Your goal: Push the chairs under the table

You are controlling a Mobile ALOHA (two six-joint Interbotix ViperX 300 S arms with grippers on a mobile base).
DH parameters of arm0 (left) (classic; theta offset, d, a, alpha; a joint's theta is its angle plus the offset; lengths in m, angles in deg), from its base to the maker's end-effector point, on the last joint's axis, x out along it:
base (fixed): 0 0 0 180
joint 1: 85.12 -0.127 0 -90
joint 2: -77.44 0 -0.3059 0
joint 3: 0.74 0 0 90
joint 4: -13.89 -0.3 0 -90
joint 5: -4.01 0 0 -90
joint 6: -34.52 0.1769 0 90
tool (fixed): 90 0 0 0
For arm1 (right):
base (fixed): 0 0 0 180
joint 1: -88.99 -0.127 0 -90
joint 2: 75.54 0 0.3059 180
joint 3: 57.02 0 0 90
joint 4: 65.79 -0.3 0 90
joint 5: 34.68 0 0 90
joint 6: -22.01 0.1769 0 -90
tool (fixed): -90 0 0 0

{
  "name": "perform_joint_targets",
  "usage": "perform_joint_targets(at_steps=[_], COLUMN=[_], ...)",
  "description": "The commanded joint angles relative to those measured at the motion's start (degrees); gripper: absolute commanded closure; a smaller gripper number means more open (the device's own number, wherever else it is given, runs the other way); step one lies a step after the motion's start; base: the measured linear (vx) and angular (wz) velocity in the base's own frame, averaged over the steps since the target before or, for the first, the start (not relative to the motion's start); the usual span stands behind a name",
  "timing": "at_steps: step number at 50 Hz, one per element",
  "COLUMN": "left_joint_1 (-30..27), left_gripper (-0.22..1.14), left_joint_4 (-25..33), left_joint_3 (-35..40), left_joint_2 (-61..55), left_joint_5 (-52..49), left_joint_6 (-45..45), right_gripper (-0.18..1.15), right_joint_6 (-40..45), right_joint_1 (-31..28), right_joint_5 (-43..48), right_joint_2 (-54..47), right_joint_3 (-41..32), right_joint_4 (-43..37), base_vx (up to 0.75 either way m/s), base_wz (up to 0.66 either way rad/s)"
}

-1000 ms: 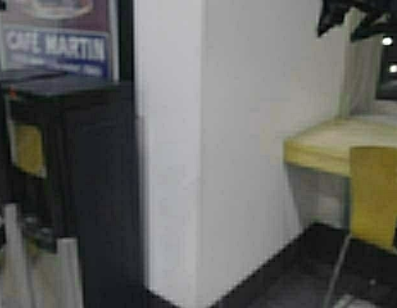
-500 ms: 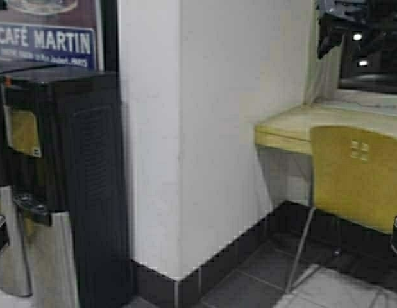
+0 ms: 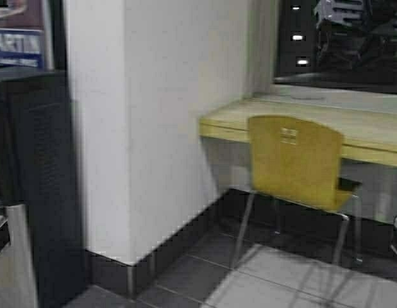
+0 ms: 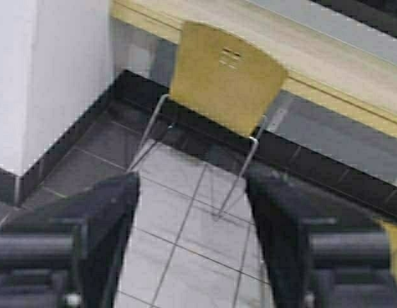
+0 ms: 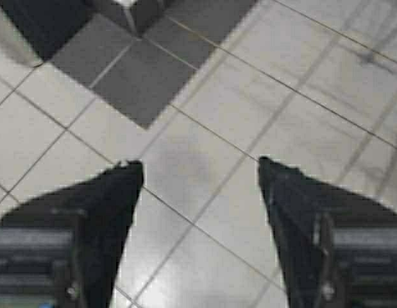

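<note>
One tan-yellow chair point(image 3: 295, 160) stands on thin grey legs in front of the table point(image 3: 371, 131), its backrest toward me and its seat partly under the tabletop edge. The same chair point(image 4: 225, 76) shows in the left wrist view, beyond my left gripper point(image 4: 192, 186), which is open with only floor tiles between its fingers. My right gripper point(image 5: 201, 168) is open too, pointing down at bare floor tiles. My right gripper shows in the high view, and neither gripper touches the chair.
A white wall pillar point(image 3: 153, 122) juts out left of the table. A black cabinet point(image 3: 31, 179) with a silver lower front stands at far left. A dark window point(image 3: 342, 38) runs above the table. Grey and dark floor tiles point(image 3: 275, 282) lie before the chair.
The robot has turned to the right: the pillar and black cabinet slid left in the high view, and the chair and table came from the right edge toward the middle.
</note>
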Motion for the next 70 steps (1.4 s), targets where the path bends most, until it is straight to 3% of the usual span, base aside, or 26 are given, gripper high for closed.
perform_joint_targets(at_steps=[1,59,70], left_joint_1=[0.18,0.18,0.18], left_gripper=[0.04,0.04,0.04], left_joint_4=[-0.44,-1.58,2.9], left_joint_3=[0.44,-0.7,-0.88], left_joint_2=[-0.53,0.35,0.35], left_joint_5=[1.41,3.34,3.25], left_joint_6=[0.18,-0.26,-4.66], right_gripper=[0.06,0.06,0.06], right_joint_6=[-0.09,1.41,2.02], right_joint_1=[-0.26,-0.26,-0.26], right_joint_5=[-0.18,-2.29,-3.25], right_joint_2=[1.14,1.23,0.09], right_joint_3=[-1.67,-2.46,-2.11], right_joint_4=[-0.53,-4.04,-5.19], base_vx=[-0.27,-0.12,0.0], base_wz=[-0.32,-0.43,-0.22])
